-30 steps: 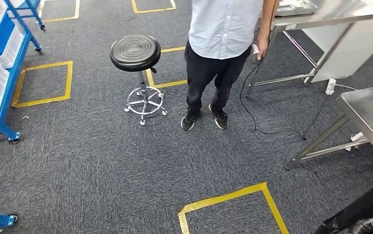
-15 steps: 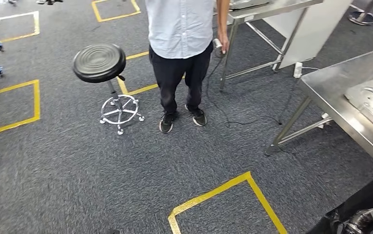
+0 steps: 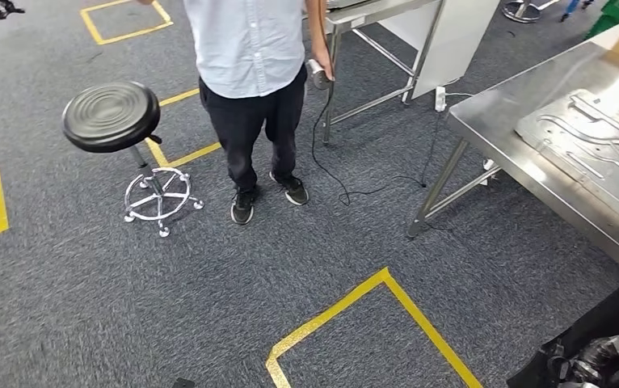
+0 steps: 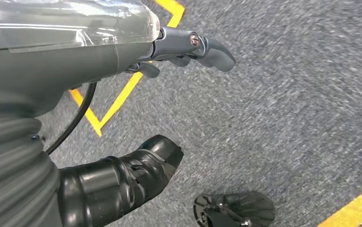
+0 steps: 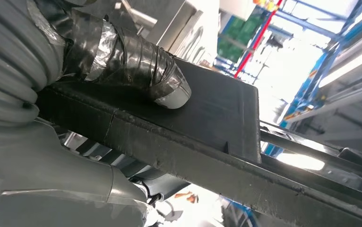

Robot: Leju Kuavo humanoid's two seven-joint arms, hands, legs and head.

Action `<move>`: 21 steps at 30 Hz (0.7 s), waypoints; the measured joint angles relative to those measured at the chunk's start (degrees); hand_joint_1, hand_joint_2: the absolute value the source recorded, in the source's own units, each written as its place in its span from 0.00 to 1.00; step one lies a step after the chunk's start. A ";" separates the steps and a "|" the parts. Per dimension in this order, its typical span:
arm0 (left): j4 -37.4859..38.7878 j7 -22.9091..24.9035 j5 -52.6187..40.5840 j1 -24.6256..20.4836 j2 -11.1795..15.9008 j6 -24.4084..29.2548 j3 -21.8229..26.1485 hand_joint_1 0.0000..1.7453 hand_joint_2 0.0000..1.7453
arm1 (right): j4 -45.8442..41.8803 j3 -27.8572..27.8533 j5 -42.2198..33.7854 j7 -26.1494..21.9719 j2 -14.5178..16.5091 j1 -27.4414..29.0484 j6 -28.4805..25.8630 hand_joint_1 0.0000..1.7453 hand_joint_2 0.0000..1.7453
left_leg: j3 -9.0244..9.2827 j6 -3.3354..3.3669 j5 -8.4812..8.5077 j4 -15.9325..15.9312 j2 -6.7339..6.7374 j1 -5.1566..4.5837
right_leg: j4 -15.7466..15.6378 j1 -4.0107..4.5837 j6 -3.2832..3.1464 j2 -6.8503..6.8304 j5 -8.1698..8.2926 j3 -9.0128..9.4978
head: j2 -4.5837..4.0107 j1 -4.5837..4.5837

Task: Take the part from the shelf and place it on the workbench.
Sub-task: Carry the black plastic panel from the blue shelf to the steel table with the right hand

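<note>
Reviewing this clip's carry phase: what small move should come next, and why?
Probably keep turning right toward the steel workbench. The right hand holds the black part, and the bench sits off to the right, with a person standing ahead.

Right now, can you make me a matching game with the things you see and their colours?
Things:
1. stool seat
2. floor tape
3. workbench
4. person's shirt

Colours:
A. yellow
B. light blue
C. black
D. shiny silver

Pairs: 1-C, 2-A, 3-D, 4-B
</note>
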 joint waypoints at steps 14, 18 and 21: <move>0.00 -1.68 0.32 0.20 0.18 -1.13 0.02 0.00 1.00 | 0.33 1.60 0.58 0.84 -0.66 0.03 -0.47 1.00 1.00 | -6.09 -2.02 -4.11 12.61 -4.27 0.05 | -5.70 0.48 -3.25 6.18 1.42 2.89 | 0.00 -0.16; 0.00 -2.02 0.83 0.15 0.38 -1.26 0.08 0.00 1.00 | 0.38 1.84 0.60 0.87 -0.70 0.00 -0.54 1.00 1.00 | -1.98 -1.17 0.57 1.48 -8.13 0.05 | -4.83 0.39 -2.38 8.87 1.06 2.30 | 0.00 -0.15; 0.00 -2.46 1.36 0.01 0.40 -1.82 0.16 0.00 1.00 | 0.37 1.90 0.65 0.92 -0.75 0.28 -0.61 1.00 1.00 | -1.43 -0.47 0.72 0.76 -6.82 0.01 | -4.87 0.25 -1.33 9.82 1.09 1.97 | 0.00 -0.14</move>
